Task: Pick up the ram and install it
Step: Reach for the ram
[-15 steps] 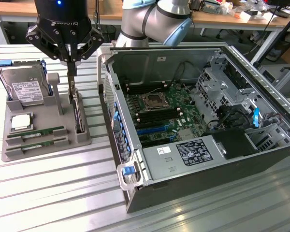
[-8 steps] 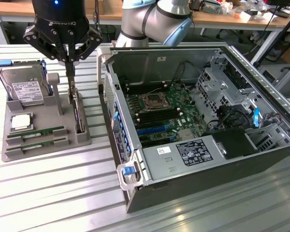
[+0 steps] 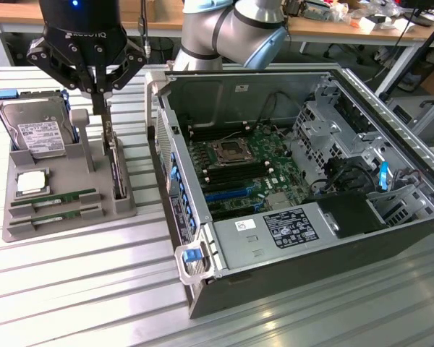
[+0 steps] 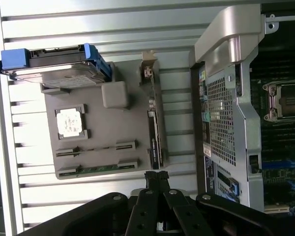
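Currently the gripper [image 3: 99, 101] hangs with its fingers pressed together and nothing between them, above the far part of a grey tray [image 3: 72, 224] on the table [image 3: 94, 289]. It is over the upright card [image 3: 117, 166] that stands on edge in the tray's right slot.

The ram lies at the near end of the same tray, on edge in two parallel slots and well apart from the gripper. The far ram stick [image 3: 54, 196] and the near ram stick [image 3: 58, 212] lie side by side, neither one touched.

Count on the tray:
- two ram sticks
- one upright card
- one square processor chip [image 3: 31, 182]
- one hard drive [image 3: 36, 134] in a blue carrier at the far left corner

At the exterior view's right of the tray stands one open computer case [image 3: 224, 289], its motherboard [image 3: 239, 163] exposed.
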Robot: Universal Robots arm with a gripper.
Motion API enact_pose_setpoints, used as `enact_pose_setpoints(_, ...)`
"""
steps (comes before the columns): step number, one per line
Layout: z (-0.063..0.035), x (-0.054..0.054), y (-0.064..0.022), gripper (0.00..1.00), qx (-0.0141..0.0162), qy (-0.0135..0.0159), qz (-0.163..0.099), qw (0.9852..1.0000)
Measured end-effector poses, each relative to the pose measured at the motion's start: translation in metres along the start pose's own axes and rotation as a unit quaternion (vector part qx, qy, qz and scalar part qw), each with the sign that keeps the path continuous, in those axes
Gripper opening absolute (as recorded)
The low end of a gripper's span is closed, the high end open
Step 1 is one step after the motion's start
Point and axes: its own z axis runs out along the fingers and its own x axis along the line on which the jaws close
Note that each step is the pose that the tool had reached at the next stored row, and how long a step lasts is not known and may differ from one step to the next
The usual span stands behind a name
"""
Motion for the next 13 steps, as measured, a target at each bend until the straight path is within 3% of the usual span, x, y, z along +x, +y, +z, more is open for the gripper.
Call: enact_pose_setpoints(13,-0.0004,0.013,-0.0010,0.11,0.0004,0.0000,0.000,1.0000)
